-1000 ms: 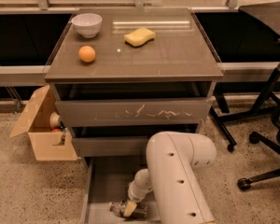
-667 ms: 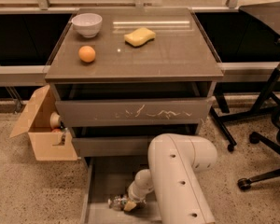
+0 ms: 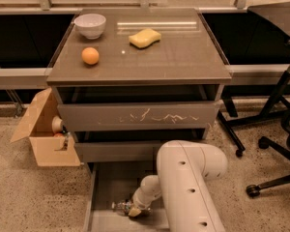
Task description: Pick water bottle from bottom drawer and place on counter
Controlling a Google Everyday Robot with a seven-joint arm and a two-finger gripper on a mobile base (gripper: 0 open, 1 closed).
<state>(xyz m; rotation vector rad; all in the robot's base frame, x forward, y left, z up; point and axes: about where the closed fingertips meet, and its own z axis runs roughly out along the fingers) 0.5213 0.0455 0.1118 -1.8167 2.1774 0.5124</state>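
The bottom drawer (image 3: 104, 187) is pulled open below the cabinet, showing its flat grey floor. The water bottle (image 3: 120, 206), small and clear, is at the drawer's front part. My gripper (image 3: 134, 210) reaches down into the drawer on the white arm (image 3: 188, 178) and is closing on the bottle's right end, with the bottle still on the floor. The counter (image 3: 174, 57) is the glossy grey-brown top of the cabinet, above and behind the gripper.
On the counter are a white bowl (image 3: 90, 25), an orange (image 3: 90, 56) and a yellow sponge (image 3: 144, 37). The top drawer front (image 3: 137, 116) has pale scratches. An open cardboard box (image 3: 43, 134) stands left of the cabinet. Chair legs and wheels (image 3: 266, 144) are on the right.
The gripper has moved a little downward and has nearly closed on the water bottle. Nothing on the counter has moved.
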